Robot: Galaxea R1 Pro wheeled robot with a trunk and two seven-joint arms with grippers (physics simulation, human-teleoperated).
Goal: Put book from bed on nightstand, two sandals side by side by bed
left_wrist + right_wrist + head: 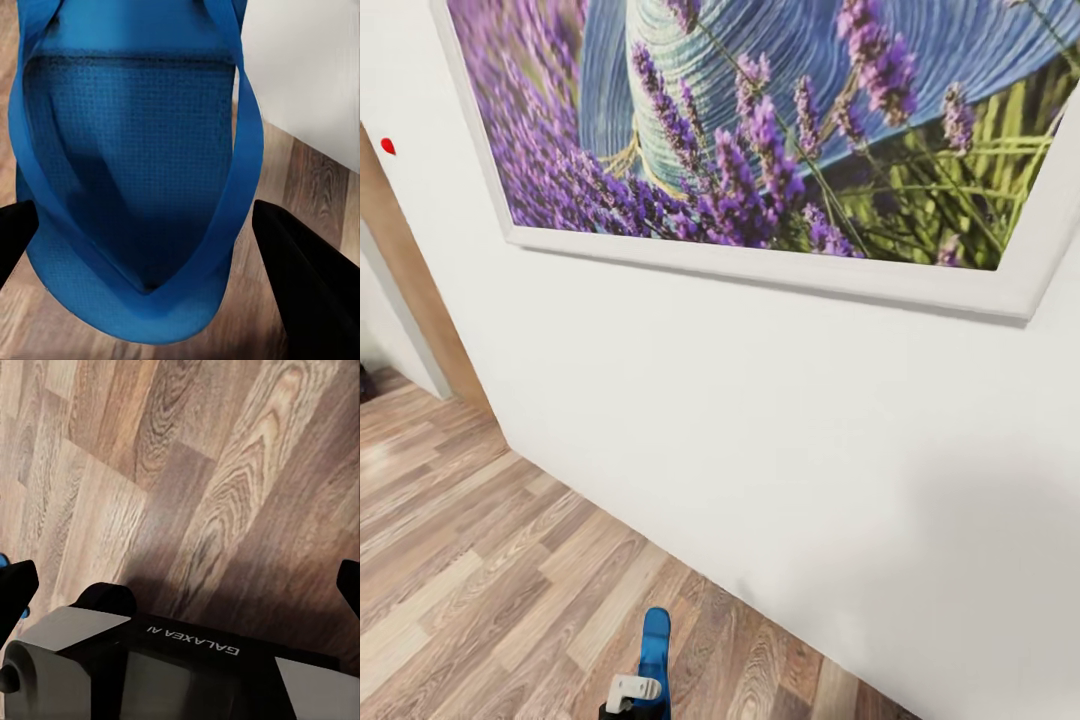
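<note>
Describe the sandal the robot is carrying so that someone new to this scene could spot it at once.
Start at the big framed lavender picture on the white wall, then drop to the wood-plank floor at the head view's lower edge. There the sandal stands on end in the left gripper. It is the one bright blue thing there, a flat flip-flop with a V-shaped strap.

Colours from my feed: sandal (135, 180) is bright blue, sole has a fine dotted texture, straps the same blue; I also see it as a blue sliver (654, 650) near the bottom of head view. Left gripper (150, 300) fingers black. Wall (760, 420) plain white. Floor (187, 472) wood plank, mixed tan, grey-brown and dark brown, strong grain swirls. Picture (760, 120) up on the wall: purple lavender, blue woven straw hat, green stems, white frame. Small red dot (387, 146) far left. Robot base (187, 667) grey and black, white "GALAXEA AI" lettering.
</note>
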